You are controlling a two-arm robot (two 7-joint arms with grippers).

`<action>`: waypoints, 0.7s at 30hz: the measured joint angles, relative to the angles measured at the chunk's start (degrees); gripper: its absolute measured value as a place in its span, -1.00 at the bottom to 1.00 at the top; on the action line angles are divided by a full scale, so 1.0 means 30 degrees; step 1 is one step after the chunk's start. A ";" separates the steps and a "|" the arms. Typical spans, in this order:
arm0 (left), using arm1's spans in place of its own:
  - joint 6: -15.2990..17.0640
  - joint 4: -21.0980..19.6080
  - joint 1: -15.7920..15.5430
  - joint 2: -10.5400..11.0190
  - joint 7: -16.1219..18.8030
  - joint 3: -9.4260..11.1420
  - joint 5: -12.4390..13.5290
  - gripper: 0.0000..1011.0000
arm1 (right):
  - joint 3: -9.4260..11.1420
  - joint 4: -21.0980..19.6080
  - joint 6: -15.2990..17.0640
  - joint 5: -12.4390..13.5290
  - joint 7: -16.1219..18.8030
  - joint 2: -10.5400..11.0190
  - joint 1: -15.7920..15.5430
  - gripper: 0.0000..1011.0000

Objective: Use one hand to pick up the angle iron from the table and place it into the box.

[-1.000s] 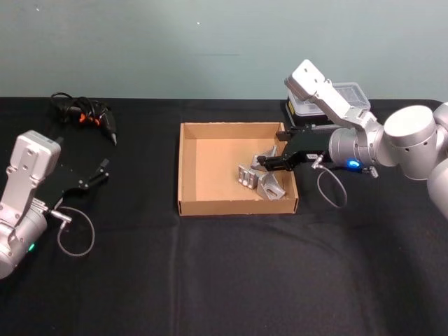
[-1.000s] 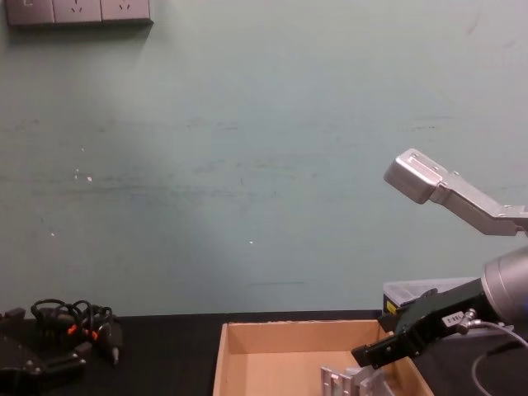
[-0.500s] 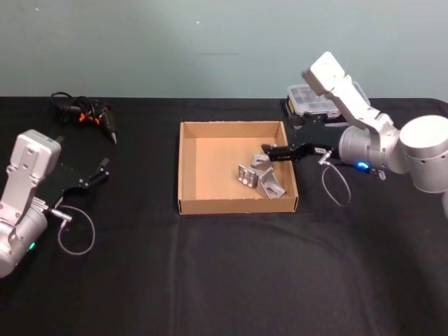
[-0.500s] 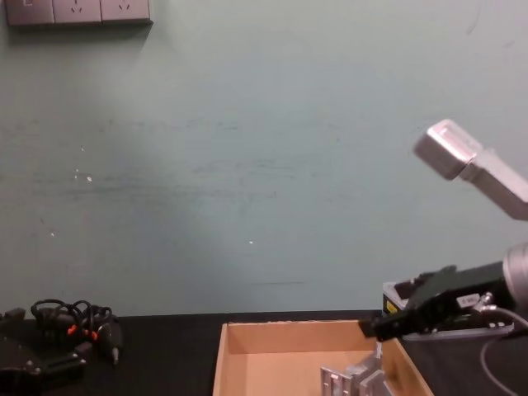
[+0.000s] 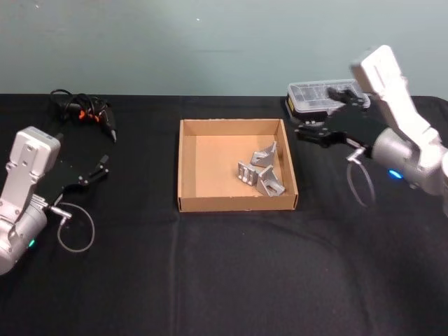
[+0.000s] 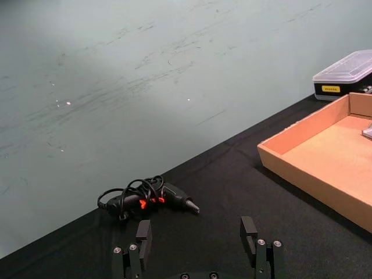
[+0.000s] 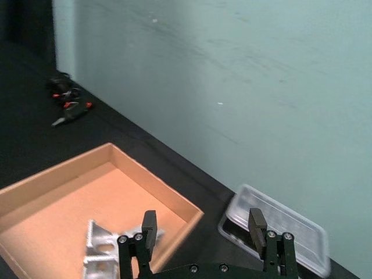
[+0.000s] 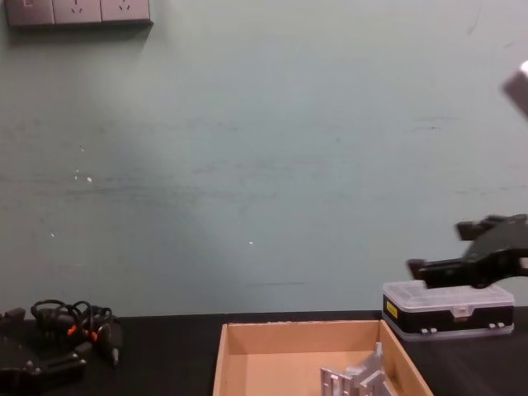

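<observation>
The tan cardboard box (image 5: 180,168) sits mid-table on the black table (image 5: 224,280). A cluster of silver angle irons (image 5: 260,173) lies in its right half, also seen in the chest view (image 8: 355,381) and the right wrist view (image 7: 100,250). My right gripper (image 5: 302,131) hovers to the right of the box, above the table beside the clear-lidded case. It is open and holds nothing (image 7: 202,224). In the chest view it (image 8: 422,266) hangs just above the case's lid. My left gripper (image 5: 103,168) is parked at the far left, open and empty (image 6: 196,231).
A clear-lidded plastic case (image 5: 318,95) with a black base stands behind the box's right corner. A black tool with orange marks and a coiled cable (image 5: 84,112) lies at the back left. Bare tabletop stretches in front of the box.
My right gripper has pulled back out of the box, moving right and up, and now hangs near the case. The angle irons stay in the box. The left arm has not moved.
</observation>
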 joint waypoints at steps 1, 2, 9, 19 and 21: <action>0.0000 0.0000 0.0000 0.0000 0.0000 0.0000 0.0000 0.98 | 0.0206 -0.0283 -0.0021 -0.0005 -0.0194 0.0082 -0.0312 0.98; -0.0001 0.0000 0.0000 0.0000 0.0000 0.0001 0.0000 0.98 | 0.0419 -0.0551 -0.0055 -0.0009 -0.0388 0.0159 -0.0627 0.98; 0.0000 0.0000 -0.0001 -0.0001 0.0001 0.0001 0.0001 0.98 | 0.2131 -0.2232 -0.0543 0.0066 -0.1754 0.0452 -0.3186 0.98; 0.0000 0.0000 0.0000 0.0000 0.0000 0.0000 0.0000 0.98 | 0.3228 -0.3003 -0.0598 -0.0004 -0.2560 0.0095 -0.5126 0.98; 0.0000 0.0000 0.0001 0.0000 0.0000 0.0001 0.0000 0.98 | 0.3229 -0.3010 -0.0596 -0.0005 -0.2562 0.0103 -0.5111 0.98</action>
